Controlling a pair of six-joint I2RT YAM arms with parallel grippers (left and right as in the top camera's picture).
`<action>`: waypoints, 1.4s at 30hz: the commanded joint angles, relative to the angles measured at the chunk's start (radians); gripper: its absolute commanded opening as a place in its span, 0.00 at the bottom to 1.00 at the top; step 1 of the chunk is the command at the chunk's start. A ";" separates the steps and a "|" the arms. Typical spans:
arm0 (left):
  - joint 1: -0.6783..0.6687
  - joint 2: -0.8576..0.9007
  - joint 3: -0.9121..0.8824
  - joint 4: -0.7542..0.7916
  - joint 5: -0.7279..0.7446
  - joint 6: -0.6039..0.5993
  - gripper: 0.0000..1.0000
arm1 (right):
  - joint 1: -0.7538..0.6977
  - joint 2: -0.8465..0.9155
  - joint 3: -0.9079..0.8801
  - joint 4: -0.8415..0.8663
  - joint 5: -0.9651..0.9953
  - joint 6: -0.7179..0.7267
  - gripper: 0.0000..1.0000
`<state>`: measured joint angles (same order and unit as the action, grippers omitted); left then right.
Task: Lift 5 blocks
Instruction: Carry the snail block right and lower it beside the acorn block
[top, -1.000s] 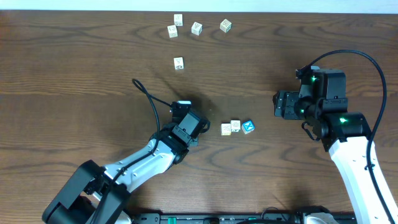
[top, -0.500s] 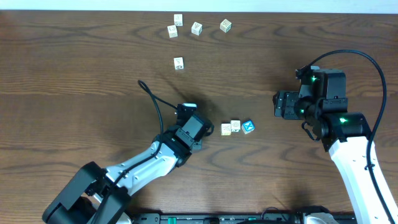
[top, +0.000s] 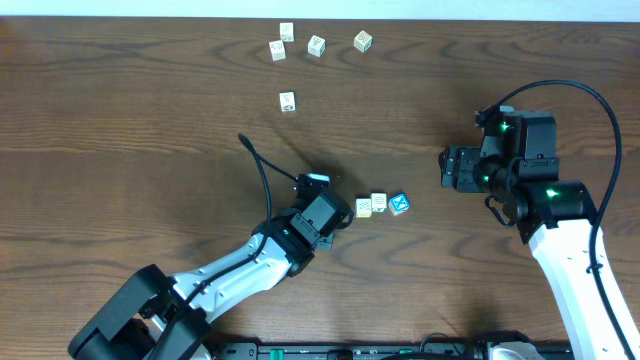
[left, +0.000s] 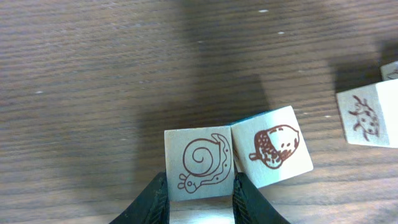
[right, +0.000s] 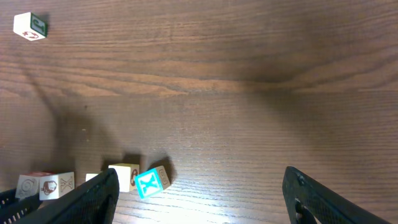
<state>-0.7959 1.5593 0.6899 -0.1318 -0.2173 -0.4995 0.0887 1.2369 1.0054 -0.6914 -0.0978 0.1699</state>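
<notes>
in the left tool (left: 199, 185) sits a maybe-wooden cube (left: 199, 163).

Overhead above, wrists low; blocks (top: 379, 202) common

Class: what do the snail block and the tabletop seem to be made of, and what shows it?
Snail block: likely pale bare wood, matte, with a brown printed drawing. Tabletop: dark wood or wood-look laminate; grain lines, faint sheen.
</notes>
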 joint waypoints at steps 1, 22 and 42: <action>-0.004 -0.012 -0.023 -0.004 0.053 0.005 0.08 | -0.010 0.000 0.014 -0.001 -0.005 -0.018 0.81; -0.004 -0.012 -0.023 0.063 0.053 0.004 0.24 | -0.010 0.000 0.014 -0.002 -0.005 -0.018 0.81; -0.004 -0.012 -0.023 0.059 0.049 0.005 0.48 | -0.010 0.001 0.013 -0.005 -0.005 -0.019 0.81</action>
<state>-0.7959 1.5574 0.6792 -0.0715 -0.1627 -0.4973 0.0887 1.2369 1.0054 -0.6926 -0.0978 0.1699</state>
